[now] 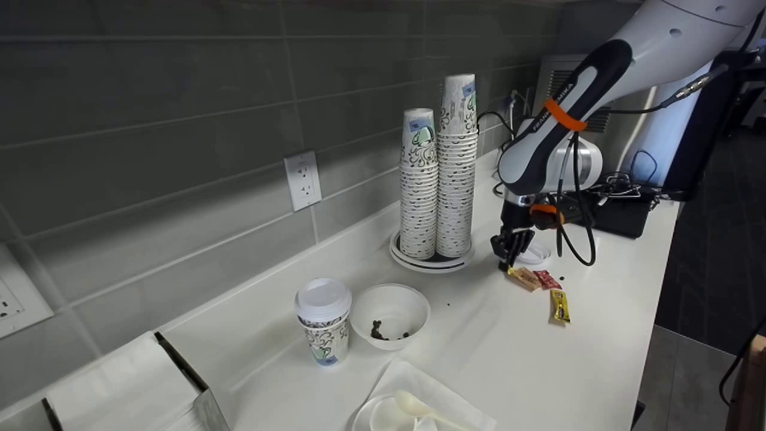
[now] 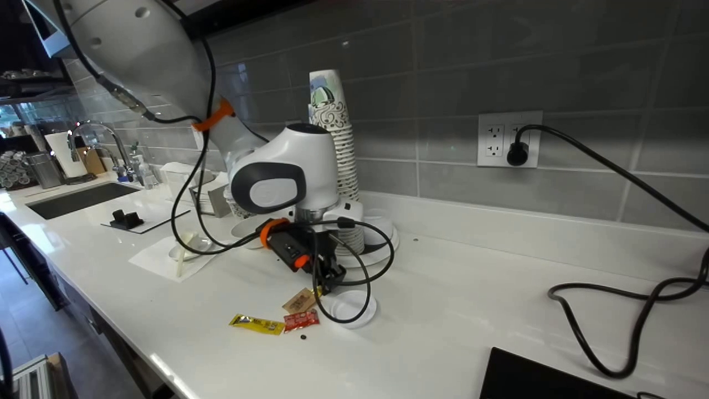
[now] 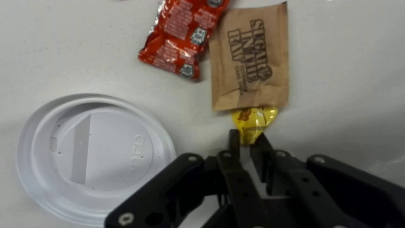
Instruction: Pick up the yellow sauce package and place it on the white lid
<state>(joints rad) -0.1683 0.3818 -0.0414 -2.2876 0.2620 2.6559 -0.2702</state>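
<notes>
I have the claw (image 3: pixel 246 136) narrow, pinching the tip of the yellow packet (image 3: pixel 254 122), which pokes out from under the sugar packet (image 3: pixel 251 60) on the table (image 3: pixel 341 79). The lid (image 3: pixel 107 148) lies just beside the claw. In both exterior views I see a second yellow packet (image 2: pixel 256 324), just beside the red packet (image 2: pixel 301 320).

Opposing exterior views share counter (image 1: pixel 538 371); wrist view close above lid (image 3: pixel 109 152)

Yellow package (image 3: pixel 255 119), partly covered, near white lid (image 3: pixel 99 156)
</notes>
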